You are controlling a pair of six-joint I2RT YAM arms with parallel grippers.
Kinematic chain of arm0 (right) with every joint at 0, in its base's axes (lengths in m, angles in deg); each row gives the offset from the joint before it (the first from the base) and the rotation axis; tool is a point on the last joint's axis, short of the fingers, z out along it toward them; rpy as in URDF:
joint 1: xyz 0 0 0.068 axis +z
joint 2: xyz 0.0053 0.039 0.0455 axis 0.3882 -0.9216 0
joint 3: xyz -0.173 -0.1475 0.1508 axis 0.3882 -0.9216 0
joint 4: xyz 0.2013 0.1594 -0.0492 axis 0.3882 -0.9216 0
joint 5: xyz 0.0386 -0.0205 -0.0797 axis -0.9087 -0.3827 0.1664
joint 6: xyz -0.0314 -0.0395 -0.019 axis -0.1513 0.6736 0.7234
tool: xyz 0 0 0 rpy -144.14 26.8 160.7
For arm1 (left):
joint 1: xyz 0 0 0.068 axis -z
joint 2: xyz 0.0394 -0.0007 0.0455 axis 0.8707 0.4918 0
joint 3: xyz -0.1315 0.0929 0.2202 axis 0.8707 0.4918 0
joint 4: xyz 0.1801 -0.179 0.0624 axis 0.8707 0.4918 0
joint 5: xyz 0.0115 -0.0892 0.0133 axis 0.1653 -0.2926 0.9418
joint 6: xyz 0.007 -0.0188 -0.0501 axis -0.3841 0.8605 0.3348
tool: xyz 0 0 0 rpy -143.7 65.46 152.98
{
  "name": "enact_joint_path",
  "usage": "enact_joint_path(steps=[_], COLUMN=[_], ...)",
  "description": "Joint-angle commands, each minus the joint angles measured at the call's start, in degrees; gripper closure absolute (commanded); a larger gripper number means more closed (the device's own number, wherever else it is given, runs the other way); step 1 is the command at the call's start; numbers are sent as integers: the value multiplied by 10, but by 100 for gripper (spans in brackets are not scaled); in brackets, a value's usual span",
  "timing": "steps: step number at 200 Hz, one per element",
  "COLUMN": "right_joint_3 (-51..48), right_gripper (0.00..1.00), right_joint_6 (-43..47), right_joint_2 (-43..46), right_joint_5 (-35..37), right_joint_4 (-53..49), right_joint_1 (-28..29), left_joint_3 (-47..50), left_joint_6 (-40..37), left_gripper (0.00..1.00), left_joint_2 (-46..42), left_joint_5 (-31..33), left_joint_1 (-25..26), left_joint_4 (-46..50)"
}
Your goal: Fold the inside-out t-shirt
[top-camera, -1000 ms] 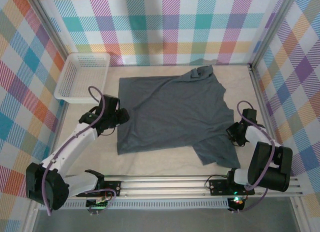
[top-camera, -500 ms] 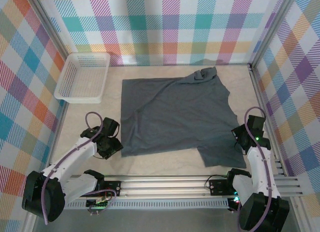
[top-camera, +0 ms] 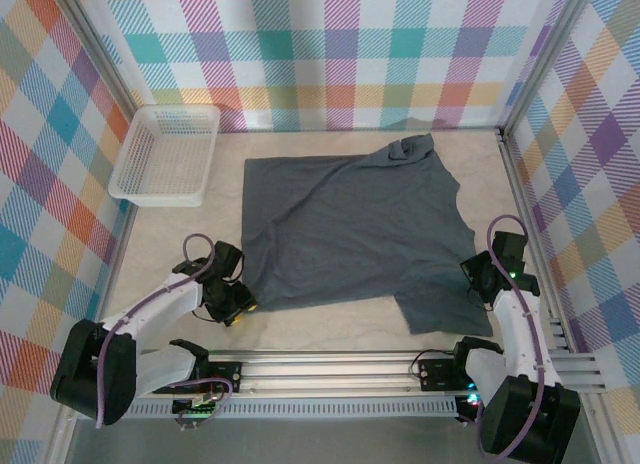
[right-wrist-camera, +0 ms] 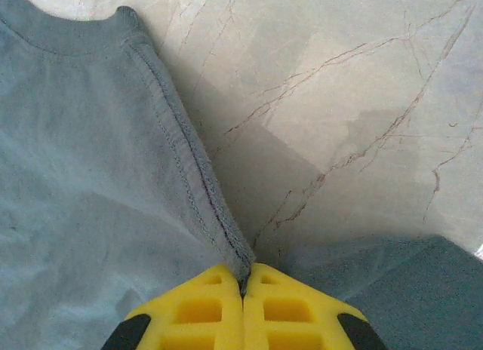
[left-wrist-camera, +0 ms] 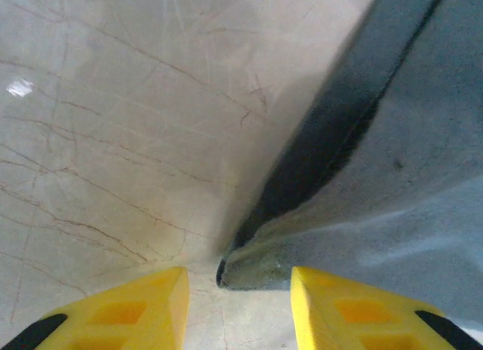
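The inside-out t-shirt (top-camera: pixel 350 219) lies spread flat on the table, dark slate-grey, with its collar at the far right. My left gripper (top-camera: pixel 238 306) sits low at the shirt's near-left corner. In the left wrist view it (left-wrist-camera: pixel 238 291) is open, and the shirt's corner (left-wrist-camera: pixel 256 268) lies on the table between the yellow fingers (left-wrist-camera: pixel 136 308) without touching them. My right gripper (top-camera: pixel 478 281) is at the shirt's right edge. In the right wrist view it (right-wrist-camera: pixel 243 274) is shut on the stitched hem (right-wrist-camera: pixel 192 191), which rises into the jaws.
A white mesh basket (top-camera: pixel 165 154) stands at the far left of the table. Plaid walls close in the back and both sides. A metal rail (top-camera: pixel 400 369) runs along the near edge. Bare marbled table (left-wrist-camera: pixel 98 139) lies left of the shirt.
My left gripper moved from the shirt's left edge down toward its near-left corner. The right gripper rose, still holding the shirt, which shifted slightly right.
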Motion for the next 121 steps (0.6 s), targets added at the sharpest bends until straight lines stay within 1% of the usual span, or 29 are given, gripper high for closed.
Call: enact_joint_path(steps=[1, 35, 74, 90, 99, 114, 121], right_joint_3=[-5, -10, -9, -7, -6, -2, -3], right_gripper=[100, 100, 100, 100, 100, 100, 100], right_joint_6=[-5, -5, -3, -3, -3, -11, -16], right_joint_2=[-1, 1, 11, 12, 12, 16, 23], right_joint_5=[1, -4, -2, -1, 3, 20, 34], right_joint_4=[-3, -4, -11, -13, -16, -38, -61], right_joint_1=[-4, -4, -4, -3, -4, -4, -4], left_joint_3=[2, -1, -8, -5, -7, -26, -41], left_joint_6=[-7, -1, -9, -6, -5, -10, -14], left_gripper=[63, 74, 83, 91, 99, 100, 100], left_joint_2=[12, 14, 19, 22, 21, 5, -8], left_joint_5=[-23, -20, 16, 16, 20, 54, 88], left_joint_1=[6, 6, 6, 6, 6, 6, 6], left_joint_4=[-10, -27, -12, -19, -17, 23, 58])
